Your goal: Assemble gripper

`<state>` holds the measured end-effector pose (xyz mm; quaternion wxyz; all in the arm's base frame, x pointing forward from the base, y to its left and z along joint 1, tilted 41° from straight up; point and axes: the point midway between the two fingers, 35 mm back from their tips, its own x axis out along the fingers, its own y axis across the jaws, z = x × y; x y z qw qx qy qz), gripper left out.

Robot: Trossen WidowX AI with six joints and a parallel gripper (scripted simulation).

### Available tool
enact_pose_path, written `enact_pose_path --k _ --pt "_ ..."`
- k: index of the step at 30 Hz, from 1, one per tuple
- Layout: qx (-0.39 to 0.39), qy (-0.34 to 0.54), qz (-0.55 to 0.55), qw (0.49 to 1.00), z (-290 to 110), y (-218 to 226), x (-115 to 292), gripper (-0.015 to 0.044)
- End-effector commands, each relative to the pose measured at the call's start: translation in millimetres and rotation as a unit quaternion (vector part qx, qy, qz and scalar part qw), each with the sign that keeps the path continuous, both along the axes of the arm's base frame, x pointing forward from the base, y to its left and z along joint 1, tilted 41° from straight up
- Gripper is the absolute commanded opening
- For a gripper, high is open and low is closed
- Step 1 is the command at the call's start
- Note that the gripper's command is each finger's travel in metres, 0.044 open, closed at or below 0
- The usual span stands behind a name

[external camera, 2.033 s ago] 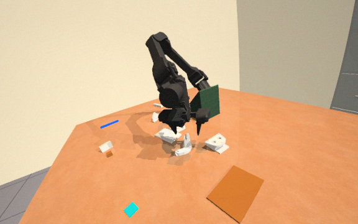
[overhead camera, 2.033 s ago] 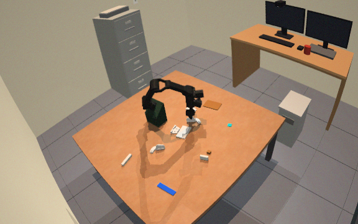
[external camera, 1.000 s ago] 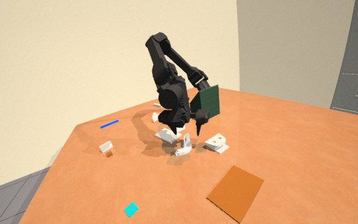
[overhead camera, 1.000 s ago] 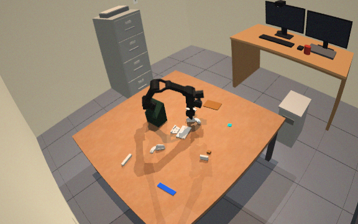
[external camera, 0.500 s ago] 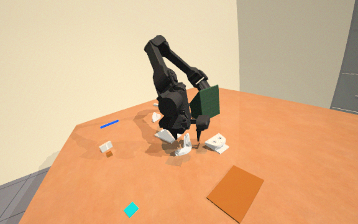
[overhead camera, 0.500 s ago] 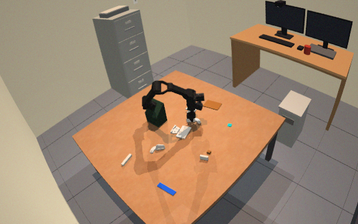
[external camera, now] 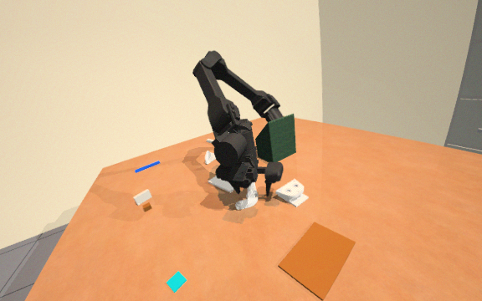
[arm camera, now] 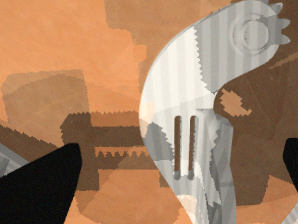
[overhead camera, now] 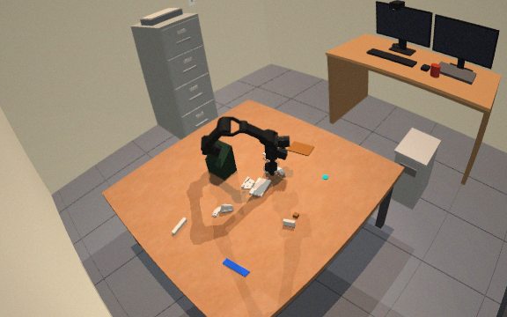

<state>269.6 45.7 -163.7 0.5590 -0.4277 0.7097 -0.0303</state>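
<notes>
Top view: the black two-finger hand (overhead camera: pixel 271 172) (external camera: pixel 253 193) (arm camera: pixel 185 152) was low over the worktop (overhead camera: pixel 346 176) (external camera: pixel 392 201) (arm camera: pixel 30 40), by the near white plastic jaw (overhead camera: pixel 281 172) (external camera: pixel 251 196) (arm camera: pixel 170 90), partly hidden. A second white curved jaw (overhead camera: pixel 226 209) (external camera: pixel 208 157) lay well apart, nearer the blue strip (overhead camera: pixel 236 267) (external camera: pixel 147 166). Neither sat on pins, so the job looked to be at its start: pick up jaw no. 1. Two white parts, a small one w/ dark marks (overhead camera: pixel 247 183) and a wider slab (overhead camera: pixel 260 187) (external camera: pixel 222 184), lay beside each other; which was base, which housing plate, couldn't tell.

Ext. view: fingers pointed down, approx. either side of the near jaw, which lay on the worktop. A white part w/ two dark holes (external camera: pixel 292 190) was just beside the hand, ID unclear.

Wrist view: hand wide, nothing gripped; jaw between the fingers, apart from both. Its toothed pivot end pointed to upper R, narrow end to the bottom edge; long axis ran roughly top-to-bottom, curved, bulging L. Next, prob.: centre on the slotted body, close across its narrow width, check grip, then lift. Teeth would need to stay free for meshing, i.e. no grip on the pivot end.
</notes>
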Motion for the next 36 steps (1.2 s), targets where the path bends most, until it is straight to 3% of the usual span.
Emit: enact_pose_path --k 1,24,35,36 --pt "-0.004 0.003 0.004 1.0 -2.8 -2.9 -1.9 0.044" --pt "-0.004 0.003 0.004 1.0 -3.2 -3.2 -1.9 0.044" --pt "-0.002 0.003 0.001 1.0 -3.1 -2.5 -2.1 0.0151" --pt "-0.002 0.003 0.001 1.0 -3.1 -2.5 -2.1 0.0145"
